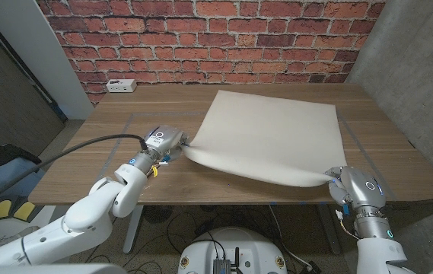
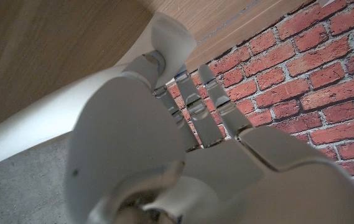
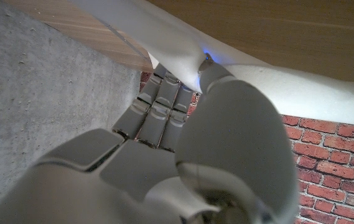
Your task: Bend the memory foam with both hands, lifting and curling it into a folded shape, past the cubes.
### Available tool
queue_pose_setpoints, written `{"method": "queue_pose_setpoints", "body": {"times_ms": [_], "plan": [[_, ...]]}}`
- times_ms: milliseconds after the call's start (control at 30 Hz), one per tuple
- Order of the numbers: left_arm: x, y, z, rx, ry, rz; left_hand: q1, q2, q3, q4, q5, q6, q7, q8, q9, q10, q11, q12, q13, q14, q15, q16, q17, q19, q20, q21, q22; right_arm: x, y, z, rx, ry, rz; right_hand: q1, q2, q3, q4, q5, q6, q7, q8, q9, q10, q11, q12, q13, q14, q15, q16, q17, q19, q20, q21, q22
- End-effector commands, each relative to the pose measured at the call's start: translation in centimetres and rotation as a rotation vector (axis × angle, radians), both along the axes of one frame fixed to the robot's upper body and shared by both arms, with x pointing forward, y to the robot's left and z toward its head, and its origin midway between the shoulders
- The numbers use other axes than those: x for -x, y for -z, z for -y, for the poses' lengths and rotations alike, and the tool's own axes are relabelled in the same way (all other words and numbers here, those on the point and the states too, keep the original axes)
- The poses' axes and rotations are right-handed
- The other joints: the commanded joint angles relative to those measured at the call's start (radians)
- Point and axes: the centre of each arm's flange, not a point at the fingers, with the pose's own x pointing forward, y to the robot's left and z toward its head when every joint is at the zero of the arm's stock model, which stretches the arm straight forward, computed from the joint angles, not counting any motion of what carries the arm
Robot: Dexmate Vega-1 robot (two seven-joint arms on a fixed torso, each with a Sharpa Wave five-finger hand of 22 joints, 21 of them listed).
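Foam: memory foam [image 1: 269, 133], soft and light, sags between the fingers.
Left hand [image 1: 166, 142]: pinching near corner.
Right hand [image 1: 351, 187]: pinching opposite corner.

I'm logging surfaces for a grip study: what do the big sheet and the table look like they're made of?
Sheet: seemingly soft foam, matte cream; its near edge sags in a curve between the two robot hands. Table: wood or wood-look laminate, with visible grain and a low sheen.

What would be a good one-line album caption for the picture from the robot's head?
Both hands, left hand and right hand, grip the near corners of a cream foam sheet on a wooden table.
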Motion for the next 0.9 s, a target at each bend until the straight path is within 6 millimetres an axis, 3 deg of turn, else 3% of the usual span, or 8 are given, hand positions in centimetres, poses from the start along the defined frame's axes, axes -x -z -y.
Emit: {"method": "queue_pose_setpoints", "body": {"times_ms": [33,633,900], "plan": [[2.5,-0.3,-0.5,0.011,-0.004,0.003,0.004,-0.003,0.023,0.011,0.015,0.07,0.074,0.011,0.003,0.052,0.014,0.023,0.418,0.012,-0.05,-0.002,0.008,-0.003,-0.001,0.009,-0.001,3.2,0.6,-0.3,-0.047,0.041,0.013,0.003,0.009,0.011,-0.002,0.004,0.009,0.007,0.007,0.008,0.045,0.042,0.006,0.202,0.048,-0.122,-0.002,0.208,-0.006,-0.004,0.006,0.002],[5.8,-0.6,-0.4,0.003,-0.005,0.012,-0.004,-0.012,0.037,0.011,0.053,0.064,0.074,0.028,0.002,0.049,0.014,0.034,0.452,0.02,-0.05,-0.013,0.035,-0.012,-0.003,0.025,-0.003,7.1,1.3,-0.7,-0.067,0.087,0.068,-0.001,0.006,0.021,-0.004,0.006,0.011,0.011,0.011,0.017,0.044,0.042,0.011,0.219,0.048,-0.121,-0.009,0.223,-0.013,-0.003,0.013,0.001],[7.7,-1.1,-0.8,0.004,-0.023,0.027,-0.007,-0.015,0.043,0.011,0.07,0.061,0.076,0.037,0.002,0.049,0.018,0.039,0.468,0.023,-0.05,-0.017,0.048,-0.017,-0.003,0.033,-0.004,7.8,0.9,-1.0,-0.052,0.084,0.104,-0.004,0.004,0.026,-0.004,0.006,0.014,0.009,0.011,0.017,0.044,0.045,0.012,0.225,0.048,-0.121,-0.014,0.226,-0.015,-0.003,0.016,0.001]]}}
